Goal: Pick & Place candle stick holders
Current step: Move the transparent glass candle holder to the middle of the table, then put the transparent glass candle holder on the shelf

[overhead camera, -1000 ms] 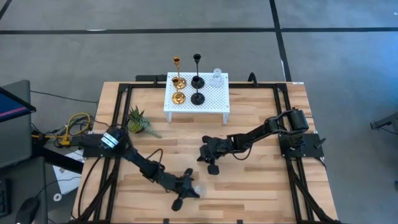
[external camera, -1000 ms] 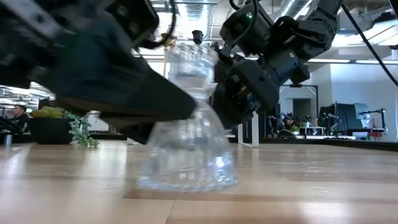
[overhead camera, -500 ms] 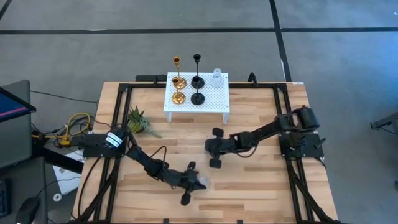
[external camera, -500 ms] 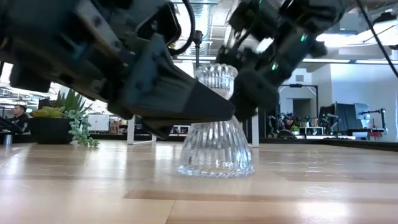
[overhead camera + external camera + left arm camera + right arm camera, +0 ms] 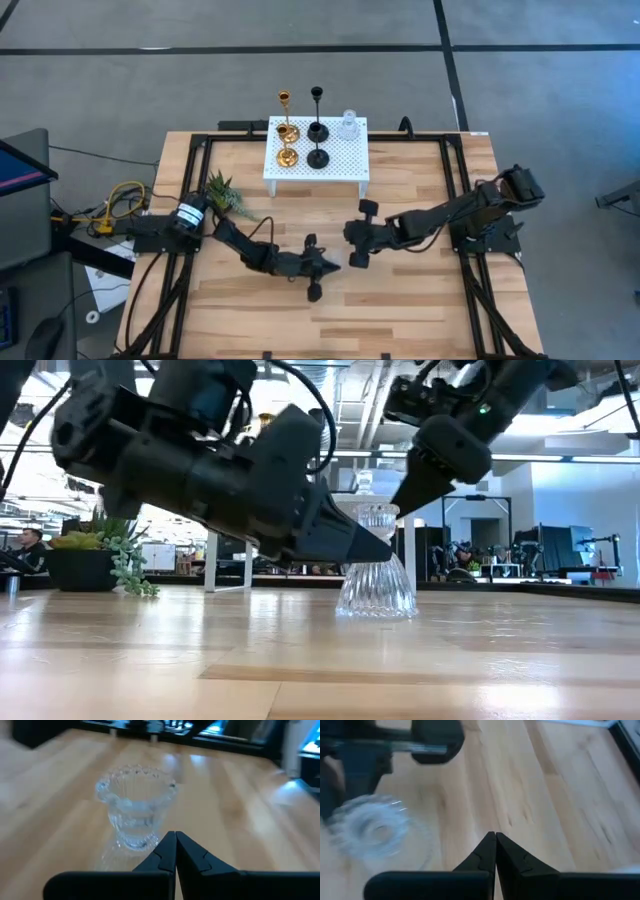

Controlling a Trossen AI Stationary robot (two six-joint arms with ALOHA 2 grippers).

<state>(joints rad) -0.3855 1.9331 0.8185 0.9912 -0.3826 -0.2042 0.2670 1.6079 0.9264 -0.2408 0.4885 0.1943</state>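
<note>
A clear glass candle stick holder [image 5: 377, 565] stands upright on its base on the wooden table, near the middle; it also shows in the left wrist view [image 5: 136, 812] and the right wrist view [image 5: 370, 827]. My left gripper [image 5: 328, 265] is shut, its tips at the holder's side. My right gripper [image 5: 348, 237] is shut and empty, above and just to the right of the holder. Two gold holders [image 5: 287, 155], two black holders [image 5: 318, 157] and another clear one [image 5: 348, 126] stand on a white perforated stand [image 5: 340, 165] at the far edge. My left gripper has its shut fingertips [image 5: 383, 550] against the side of the glass holder's narrow waist [image 5: 376, 557]. The fingers slant down from the table's left. The holder stands upright on the table with its base flat.
A small green plant [image 5: 225, 195] lies at the table's left, beside the left arm. Black frame rails [image 5: 462, 190] run along the table's sides. Bare wood lies along the near edge [image 5: 400, 320].
My left gripper has swept toward the table's far edge and a little right, and the glass holder has slid along the table with it, now standing upright near the middle. My right gripper has drawn back toward the table's right edge.
</note>
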